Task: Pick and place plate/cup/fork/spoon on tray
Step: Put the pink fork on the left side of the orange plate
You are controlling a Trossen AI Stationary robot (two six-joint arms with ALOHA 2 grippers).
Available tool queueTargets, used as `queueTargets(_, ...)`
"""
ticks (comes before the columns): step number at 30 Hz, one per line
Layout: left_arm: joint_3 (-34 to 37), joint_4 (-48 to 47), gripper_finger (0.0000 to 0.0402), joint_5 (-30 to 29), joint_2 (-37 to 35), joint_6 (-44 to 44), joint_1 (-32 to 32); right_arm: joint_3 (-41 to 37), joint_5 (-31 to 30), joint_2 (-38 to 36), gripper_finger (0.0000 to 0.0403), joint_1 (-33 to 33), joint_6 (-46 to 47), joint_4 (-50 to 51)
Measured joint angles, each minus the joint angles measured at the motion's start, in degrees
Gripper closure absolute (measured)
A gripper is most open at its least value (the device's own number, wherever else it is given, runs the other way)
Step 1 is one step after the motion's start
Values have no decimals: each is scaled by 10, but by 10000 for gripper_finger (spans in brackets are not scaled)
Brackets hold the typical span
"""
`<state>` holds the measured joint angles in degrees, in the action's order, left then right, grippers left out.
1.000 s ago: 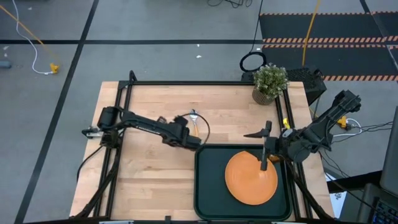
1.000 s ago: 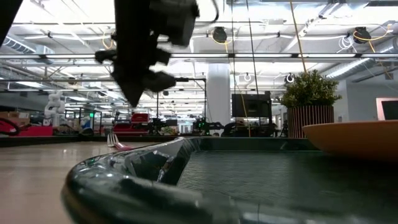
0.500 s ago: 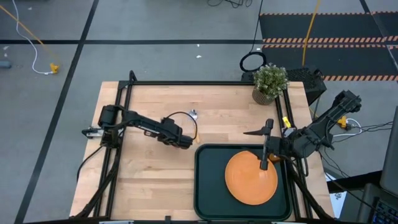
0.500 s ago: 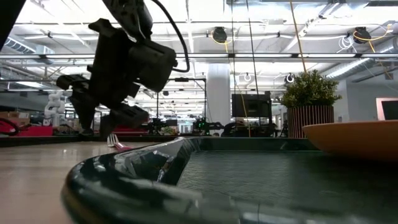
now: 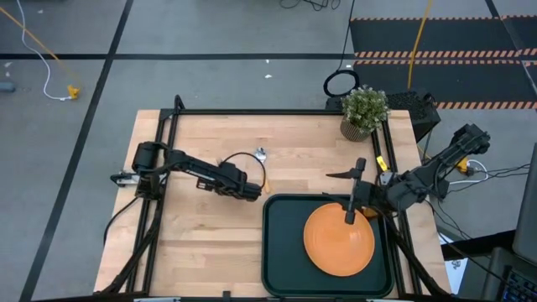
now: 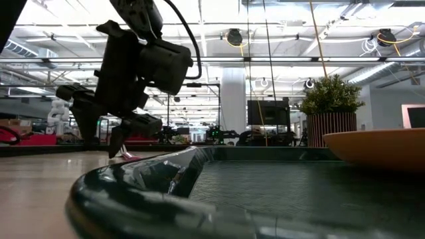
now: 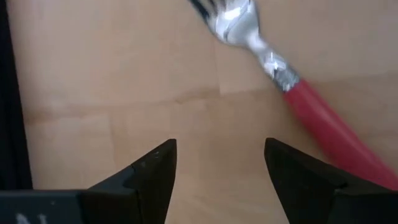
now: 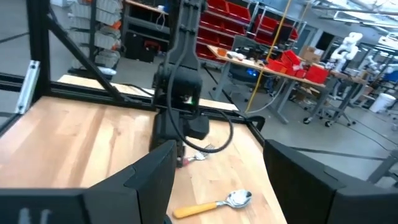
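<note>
The fork [image 7: 283,78], silver tines and red handle, lies flat on the wood beside the tray's far left corner. My left gripper [image 5: 251,192] hangs low over the table, open, its fingertips [image 7: 219,149] just short of the fork and touching nothing. The orange-handled spoon [image 8: 214,204] lies on the table a little farther back [image 5: 263,166]. The orange plate [image 5: 339,239] lies in the dark tray [image 5: 281,252]. My right gripper [image 5: 347,197] is open above the plate's far edge and holds nothing. The cup is partly in view at the tray's far right corner.
A potted plant [image 5: 364,111] stands at the table's far right corner. A black frame [image 5: 252,111] runs along the table's far and side edges. Bare wood lies left of the tray and toward the near left.
My left gripper has come down toward the table by the fork, tipped its fingers more forward, and opened from shut. The fork, spoon, plate and tray have stayed where they were.
</note>
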<state>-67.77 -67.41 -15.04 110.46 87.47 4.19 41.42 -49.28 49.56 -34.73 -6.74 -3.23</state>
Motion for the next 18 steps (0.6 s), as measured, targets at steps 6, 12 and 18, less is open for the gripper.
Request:
queueTargets(6,0,-5,156,-7,-60,46,0,-23,0,0,167,6,-6,0)
queueTargets(12,-1,21,156,-100,-106,107,1,-26,0,0,167,6,-31,-28)
queueTargets(18,3,48,156,-108,-82,119,-5,-26,0,0,167,6,-53,-104)
